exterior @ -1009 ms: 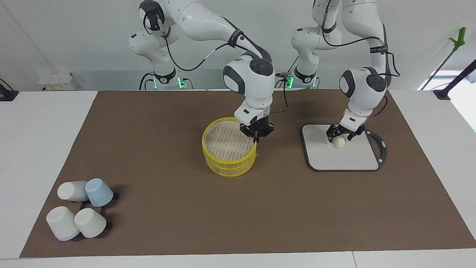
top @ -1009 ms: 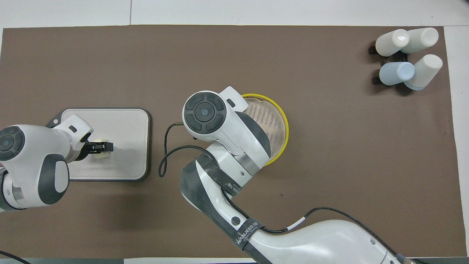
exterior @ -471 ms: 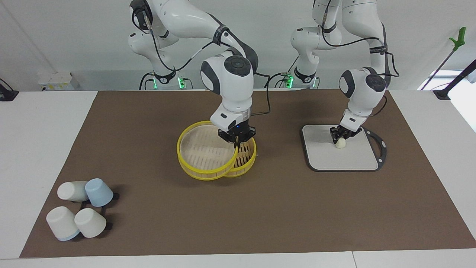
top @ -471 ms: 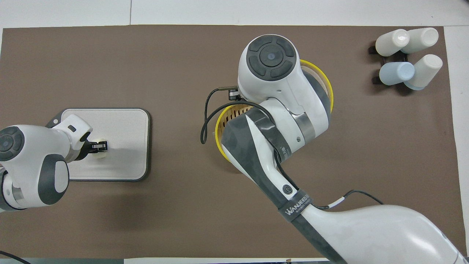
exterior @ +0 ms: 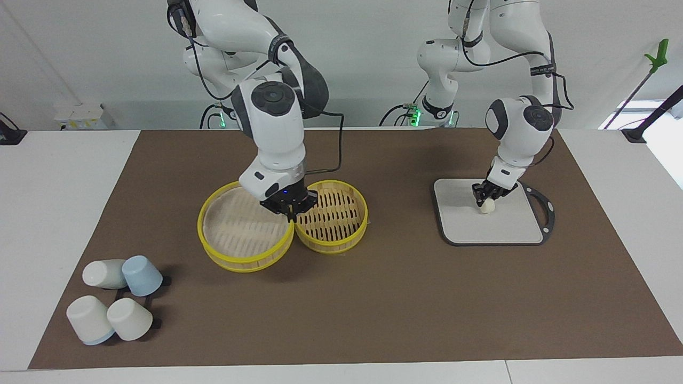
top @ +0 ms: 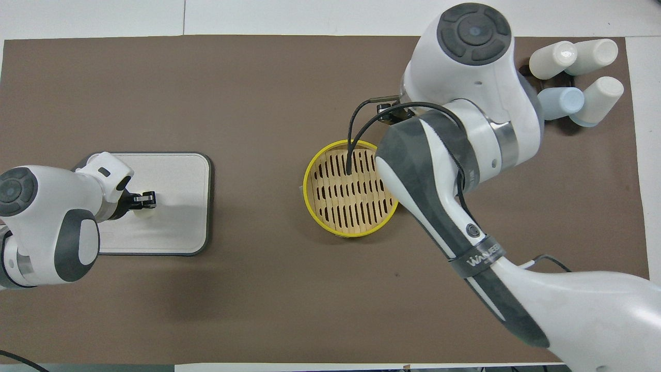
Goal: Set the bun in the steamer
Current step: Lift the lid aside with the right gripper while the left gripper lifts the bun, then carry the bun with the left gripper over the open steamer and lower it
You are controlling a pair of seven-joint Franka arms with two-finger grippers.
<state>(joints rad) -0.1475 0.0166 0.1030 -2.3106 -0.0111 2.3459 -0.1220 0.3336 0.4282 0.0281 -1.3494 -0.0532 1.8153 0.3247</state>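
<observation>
1. Right gripper (exterior: 288, 212) clamped on the rim of the steamer lid (exterior: 243, 226), holding it up beside the steamer (exterior: 332, 216), at the basket's 9 o'clock in the facing view, toward the right arm's end of the bench (exterior: 64, 176)
2. Lid and basket rims apart; the lid hangs well above the basket and the brown mat (exterior: 373, 298)
3. Steamer uncovered, slatted floor on show in the overhead view (top: 351, 188), nothing in it
4. Left gripper (exterior: 488, 198) down on the grey board (exterior: 499, 226), fingers closed around the bun (exterior: 486, 206)
5. Bun sitting on the board, well apart from the steamer, at its 3 o'clock in the facing view
6. Cluster of white and blue cups (exterior: 114, 298) at the mat's 8 o'clock corner in the facing view, farther from the robots than the lid
</observation>
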